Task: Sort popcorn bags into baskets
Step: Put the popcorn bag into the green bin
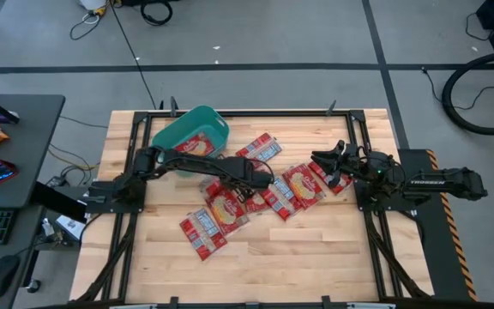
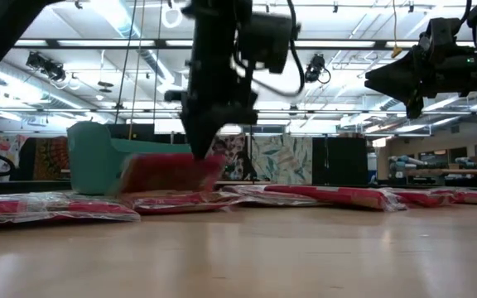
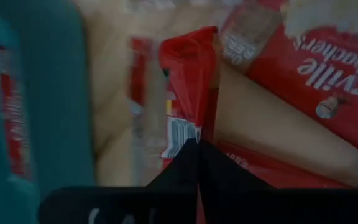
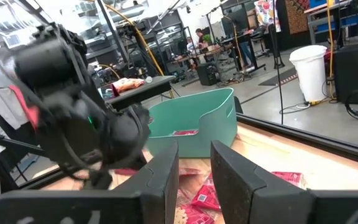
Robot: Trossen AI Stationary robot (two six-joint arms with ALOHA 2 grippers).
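Several red popcorn bags (image 1: 294,184) lie flat in the middle of the table. One more lies inside the teal basket (image 1: 165,136), which stands toward the far left. My left gripper (image 1: 249,178) reaches in over the pile and is shut on one red bag (image 2: 168,172). In the left wrist view that bag (image 3: 188,74) stretches away from the fingertips, with the basket wall (image 3: 42,112) beside it. My right gripper (image 1: 324,161) hovers open above the right end of the pile, raised high in the low view (image 2: 411,93), with nothing between its fingers (image 4: 194,163). My left gripper pinches the red bag between its two shut fingers at a narrow edge (image 3: 182,127), by the printed barcode. The fingers come from above, pointing down. The bag hangs below them, tilted, just over the bags on the table; whether its lower edge (image 2: 164,190) touches them I cannot tell.
One bag lies at the near left of the pile. The metal frame rails (image 1: 350,137) run along both sides of the table. The near part of the wooden table (image 1: 316,266) holds no objects. A side desk (image 1: 7,146) stands off the left edge.
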